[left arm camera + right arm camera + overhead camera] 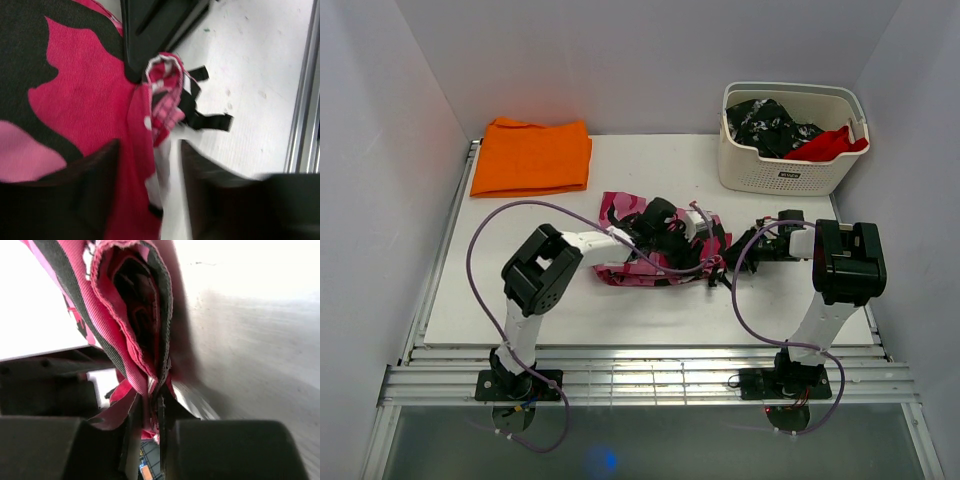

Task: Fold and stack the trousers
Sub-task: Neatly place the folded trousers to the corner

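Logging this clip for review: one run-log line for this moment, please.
trousers: roughly folded | left gripper: open over them | right gripper: shut on their edge

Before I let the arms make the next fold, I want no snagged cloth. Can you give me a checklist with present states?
1. Right hand shut on the edge of the pink, white and black camouflage cloth trousers: ok.
2. Left hand open, fingers apart over the cloth: ok.
3. Trousers lying flat on the table: not ok, their right end is held up.
4. Purple cable of the left arm free of the trousers: cannot tell.
5. White plastic basket apart from both arms: ok.
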{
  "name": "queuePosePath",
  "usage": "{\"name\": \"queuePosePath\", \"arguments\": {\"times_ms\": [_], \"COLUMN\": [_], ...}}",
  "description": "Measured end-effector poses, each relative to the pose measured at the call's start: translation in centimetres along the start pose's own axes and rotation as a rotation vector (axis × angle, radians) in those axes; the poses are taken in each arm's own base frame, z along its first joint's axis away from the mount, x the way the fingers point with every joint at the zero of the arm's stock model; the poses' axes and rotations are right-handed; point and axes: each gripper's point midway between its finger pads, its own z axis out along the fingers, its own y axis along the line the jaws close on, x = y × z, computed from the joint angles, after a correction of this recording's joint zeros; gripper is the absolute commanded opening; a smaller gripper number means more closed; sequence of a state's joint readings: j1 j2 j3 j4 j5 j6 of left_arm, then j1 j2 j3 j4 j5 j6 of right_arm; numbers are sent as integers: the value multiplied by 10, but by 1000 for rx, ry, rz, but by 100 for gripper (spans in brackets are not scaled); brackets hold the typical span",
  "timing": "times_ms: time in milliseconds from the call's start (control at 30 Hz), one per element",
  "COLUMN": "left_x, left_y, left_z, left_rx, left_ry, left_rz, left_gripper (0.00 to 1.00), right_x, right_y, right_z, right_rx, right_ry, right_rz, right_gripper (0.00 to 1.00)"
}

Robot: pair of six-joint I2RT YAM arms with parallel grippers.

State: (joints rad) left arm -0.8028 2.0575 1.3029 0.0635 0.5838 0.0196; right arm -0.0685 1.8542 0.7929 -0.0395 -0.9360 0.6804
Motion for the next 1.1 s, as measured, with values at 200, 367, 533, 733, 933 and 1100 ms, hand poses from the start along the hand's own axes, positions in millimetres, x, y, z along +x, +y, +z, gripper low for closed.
{"name": "queuePosePath", "arguments": {"times_ms": [200, 367, 533, 733, 933, 1100], "left_x": [-33, -57, -4, 100, 135, 129], "left_y": [-27, 0, 72, 80, 45, 46], "left_z": [-99, -227, -292, -282, -259, -245], "left_rx": [-19, -223, -461, -490, -397, -370], "left_ry": [-37, -217, -224, -38, 32, -11], "left_rz": [-96, -281, -680, -1084, -1216, -1191], "left_gripper": [86, 90, 90, 93, 92, 74], "right_x": [-3, -3, 1, 10, 16, 18], "right_y": [-5, -4, 0, 7, 9, 9], "right_z": [0, -2, -1, 8, 17, 20], "right_rx": [41, 60, 84, 129, 177, 214], "right_ry": [-14, -28, -33, -15, 11, 19], "right_rz": [-23, -63, -160, -297, -370, -408], "right_gripper": [8, 8, 8, 8, 8, 8]}}
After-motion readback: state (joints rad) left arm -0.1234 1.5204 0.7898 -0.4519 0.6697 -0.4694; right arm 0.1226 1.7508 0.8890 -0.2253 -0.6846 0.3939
